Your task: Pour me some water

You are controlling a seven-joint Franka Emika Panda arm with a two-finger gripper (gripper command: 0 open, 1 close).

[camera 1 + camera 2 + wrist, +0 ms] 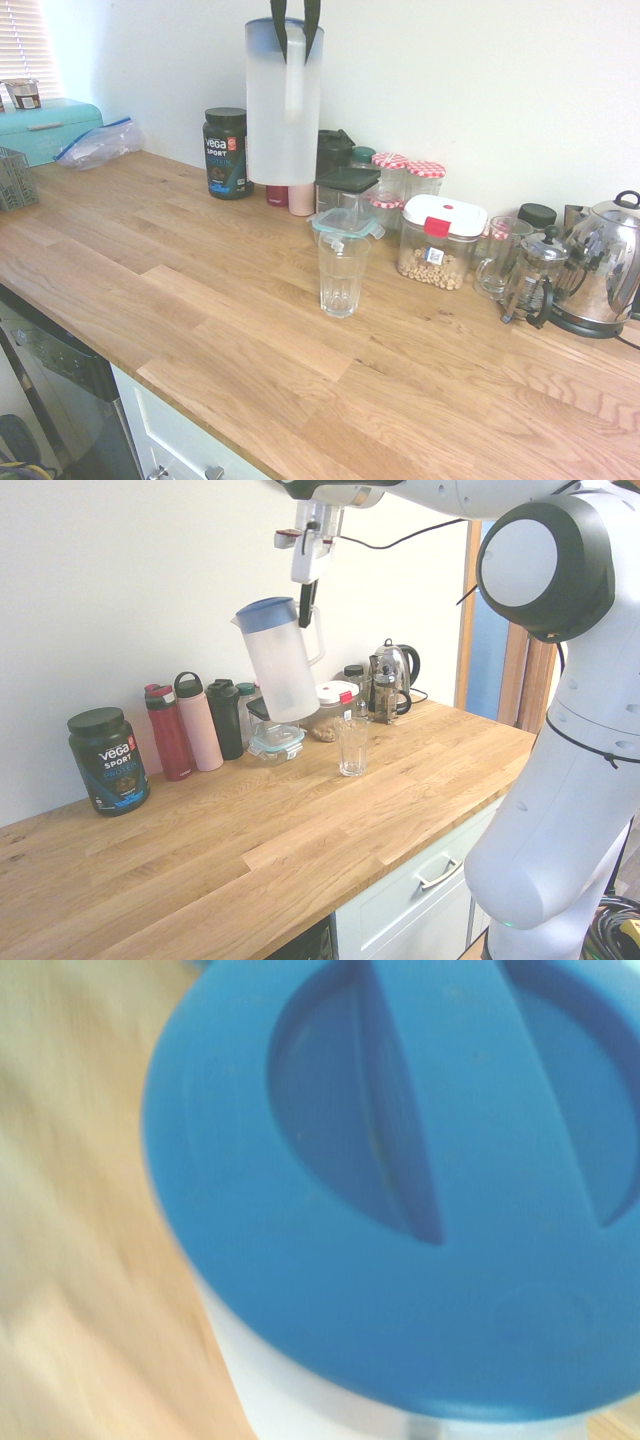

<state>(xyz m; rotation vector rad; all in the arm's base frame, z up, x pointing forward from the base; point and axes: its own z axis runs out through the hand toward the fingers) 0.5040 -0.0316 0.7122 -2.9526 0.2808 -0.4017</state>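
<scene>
Wooden kitchen counter (200,260) runs along a white wall, and the row is read from left to right in the first exterior view. A teal bread box (48,128) and a plastic bag (98,143) are seen at the far left, then a dark tub (227,153). Next, the jug (284,100) is held clear of the counter, well above it, its blue lid (265,612) at the top and its frosted body hanging slightly tilted in the second exterior view. The gripper (295,25) is closed on the jug's side handle from above. The water itself is barely made out through the frosted wall. Just right of the jug and lower down, an empty ribbed glass (342,272) stands upright on the counter, in front of a lidded food box (346,224). Jars (408,178), a nut container (438,243), a French press (531,277) and a steel kettle (603,265) follow at the right.

The carrying step appears to be in hand: the jug is lifted but not over the glass. Next, the jug is to be lowered to the counter and let go.
</scene>
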